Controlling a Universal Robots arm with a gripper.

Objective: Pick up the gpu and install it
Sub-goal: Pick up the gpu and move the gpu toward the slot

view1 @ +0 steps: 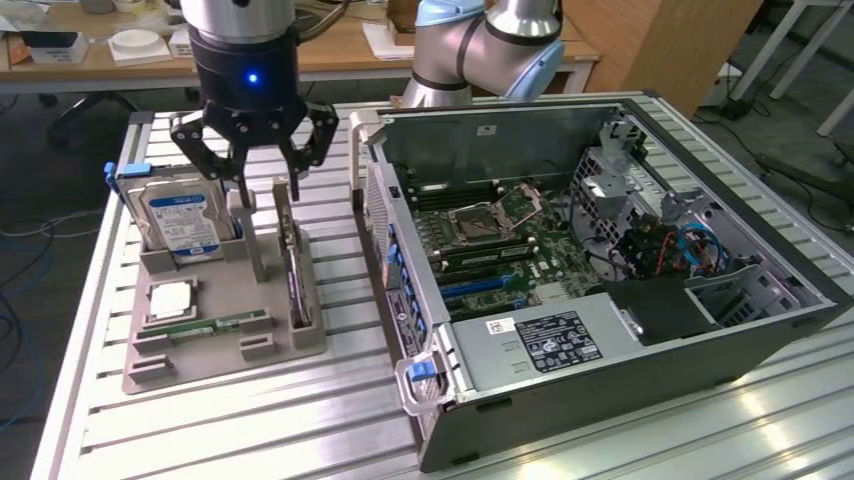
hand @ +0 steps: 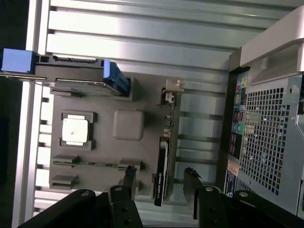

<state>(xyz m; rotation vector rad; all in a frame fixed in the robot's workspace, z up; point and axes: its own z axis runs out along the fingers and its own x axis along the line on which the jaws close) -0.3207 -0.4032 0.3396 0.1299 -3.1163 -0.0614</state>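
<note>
"So, what lay around the gpu (view1: 296,270)?"

"It stood on edge in a slot of the grey holder (view1: 287,345) on the slatted worktop (view1: 267,420), on the side nearest the open computer case (view1: 587,340). A hard drive (view1: 180,220) stood upright just beside it, towards the exterior view's left, with a processor (view1: 171,300) lying flat and a RAM stick (view1: 214,325) standing on edge in front of the drive."

"Was anything in the way?"

"The drive was close to one finger; the case wall was near on the other side."

"And the gripper (view1: 260,182)?"

"It hung just above the card's far end, fingers spread wide on either side of the card's line and holding nothing. Whether a fingertip brushed the card, I couldn't tell."
</note>
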